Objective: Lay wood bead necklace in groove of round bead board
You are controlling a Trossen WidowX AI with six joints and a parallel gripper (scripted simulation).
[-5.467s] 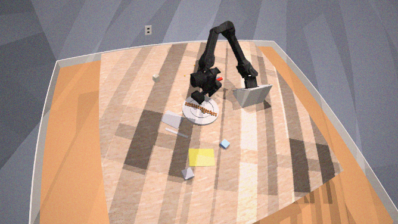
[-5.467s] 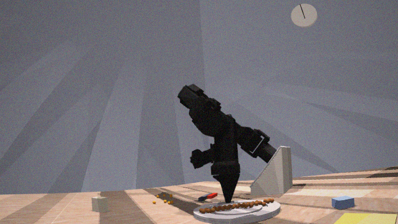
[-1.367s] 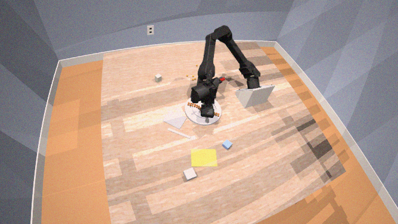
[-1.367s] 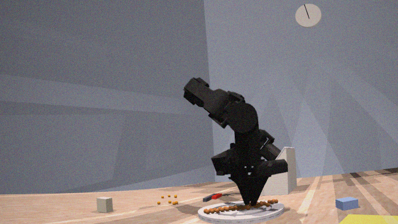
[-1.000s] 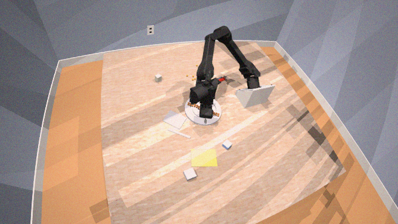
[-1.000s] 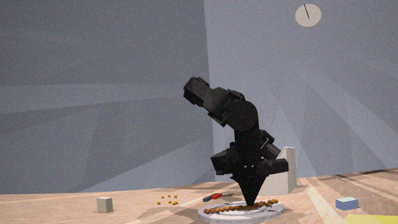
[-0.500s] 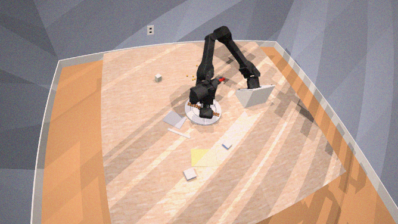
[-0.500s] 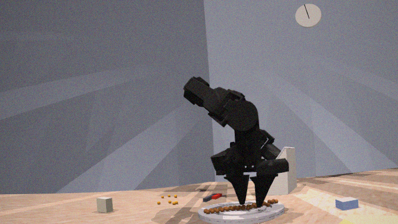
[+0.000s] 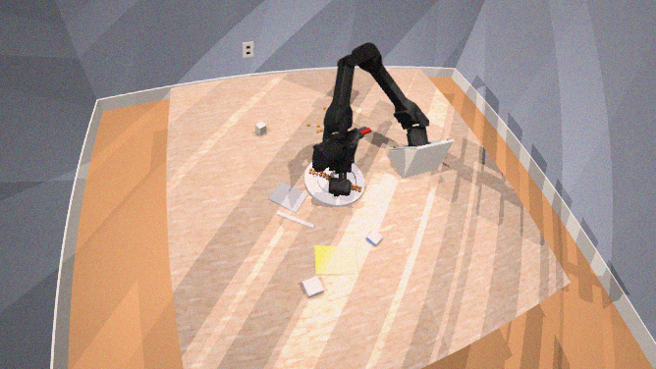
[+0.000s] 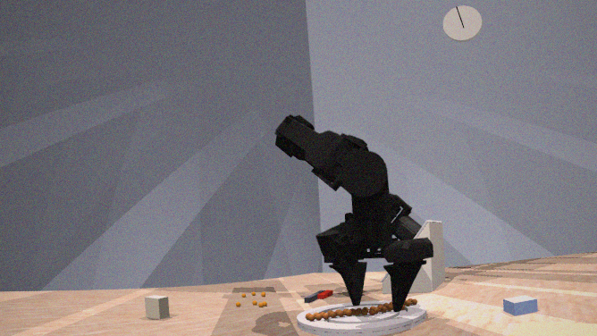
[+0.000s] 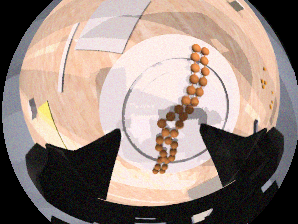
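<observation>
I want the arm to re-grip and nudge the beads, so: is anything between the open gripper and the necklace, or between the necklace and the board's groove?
Nothing visible is. The open gripper straddles the wood bead necklace, which lies straight across the round bead board, crossing its ring groove rather than following it.
</observation>
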